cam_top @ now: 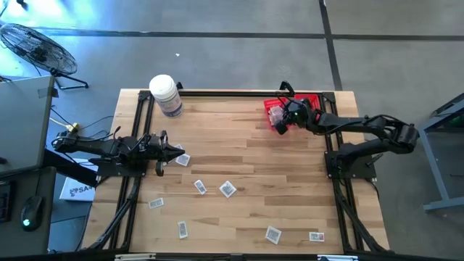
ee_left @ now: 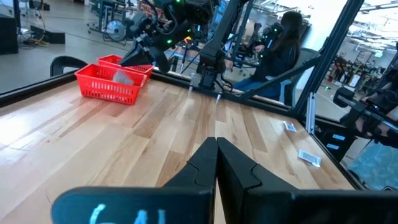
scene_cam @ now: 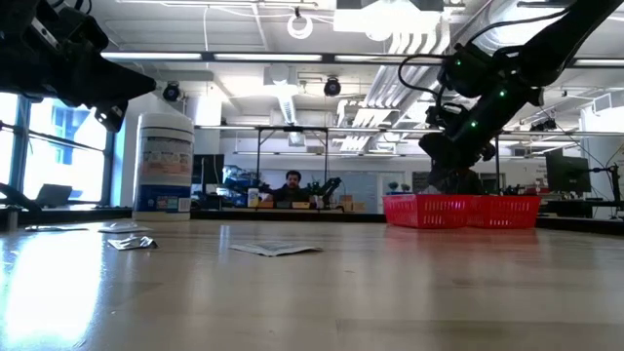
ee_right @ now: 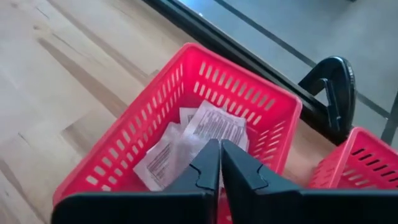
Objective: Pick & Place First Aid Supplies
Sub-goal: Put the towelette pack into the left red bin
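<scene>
I see my right pincer [ee_right: 221, 163] nearly closed above the red basket [ee_right: 249, 99], packets [ee_right: 208, 127] lying flat inside, long axes toward its corner; left pincer [ee_left: 216, 163] closed, holding nothing.

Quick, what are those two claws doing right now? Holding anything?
Left gripper: closed, holding nothing, above the table's left side.
Right gripper: fingers nearly together over a red basket with packets inside; whether it grips one cannot be told.
</scene>
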Controlling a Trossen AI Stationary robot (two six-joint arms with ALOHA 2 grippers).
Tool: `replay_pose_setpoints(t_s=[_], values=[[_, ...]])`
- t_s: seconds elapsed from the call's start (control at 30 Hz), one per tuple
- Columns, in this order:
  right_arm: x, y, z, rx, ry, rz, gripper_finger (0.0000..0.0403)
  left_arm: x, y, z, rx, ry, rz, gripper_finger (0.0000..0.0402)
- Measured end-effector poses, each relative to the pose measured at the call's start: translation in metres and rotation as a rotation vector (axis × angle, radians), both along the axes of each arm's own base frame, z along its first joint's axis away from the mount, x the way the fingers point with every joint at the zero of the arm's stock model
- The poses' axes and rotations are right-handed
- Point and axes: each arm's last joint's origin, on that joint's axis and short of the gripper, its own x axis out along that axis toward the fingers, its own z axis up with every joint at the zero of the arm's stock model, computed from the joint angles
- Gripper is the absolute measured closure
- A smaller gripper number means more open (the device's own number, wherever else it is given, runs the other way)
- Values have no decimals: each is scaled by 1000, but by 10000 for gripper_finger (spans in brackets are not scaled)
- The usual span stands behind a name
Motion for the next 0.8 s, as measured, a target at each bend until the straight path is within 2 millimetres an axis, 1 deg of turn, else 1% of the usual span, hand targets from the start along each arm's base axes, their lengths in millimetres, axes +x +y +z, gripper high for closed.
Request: replay_pose_setpoints(t_s=[0.1, 0.23, 0.33, 0.43, 0.53, 0.7, 0.8], values=[[0, 0, 0, -4, -3, -2, 379, 0, 0, 0, 0, 0, 0, 401], [2, 2, 1, 3, -12, 25, 346, 0, 0, 0, 0, 0, 1, 401], [12, 10, 4, 15, -78, 129, 319, 0, 0, 0, 0, 0, 1, 401], [29, 32, 11, 19, -170, 344, 300, 0, 0, 0, 0, 0, 1, 401], [46, 62, 19, 2, -258, 537, 289, 0, 0, 0, 0, 0, 1, 401], [62, 111, 26, -18, -358, 746, 280, 0, 0, 0, 0, 0, 1, 401], [73, 137, 22, -16, -392, 842, 275, 0, 0, 0, 0, 0, 1, 401]])
